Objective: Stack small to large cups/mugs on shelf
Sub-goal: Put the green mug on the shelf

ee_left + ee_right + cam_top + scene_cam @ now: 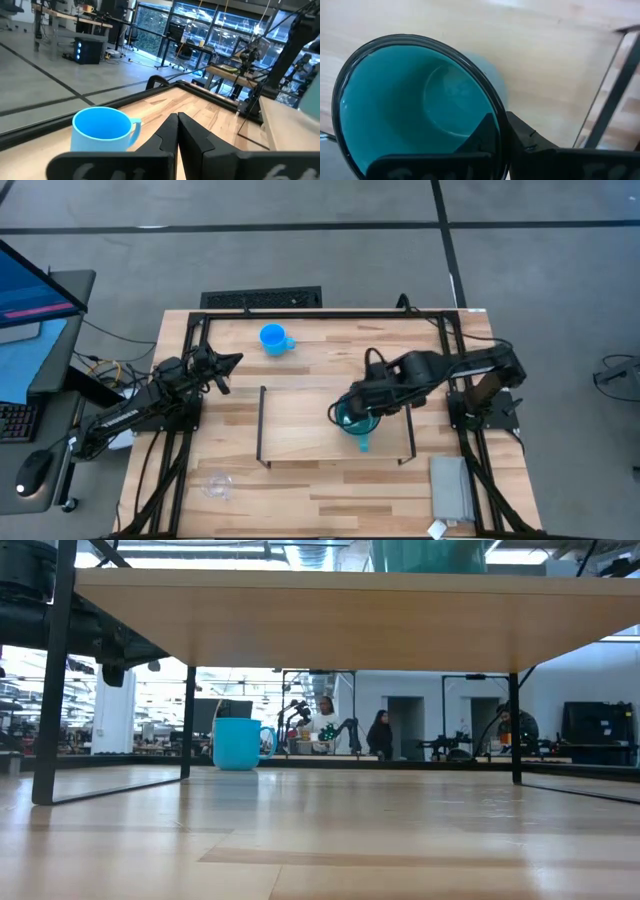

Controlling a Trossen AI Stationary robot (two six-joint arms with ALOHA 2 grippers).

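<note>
R gripper (352,417) clamped on teal mug (356,423) rim over shelf (300,435) R side, L gripper (232,361) fingers closed, empty, near blue mug (273,338), glass cup (217,484) at table (330,500) front-L, grey pad (450,486) front-R.

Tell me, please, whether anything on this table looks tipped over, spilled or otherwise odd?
Nothing stands out. The teal mug is held upright just above the shelf in the right claw, the blue mug stands upright on the table, and the glass cup shows no spill.
</note>
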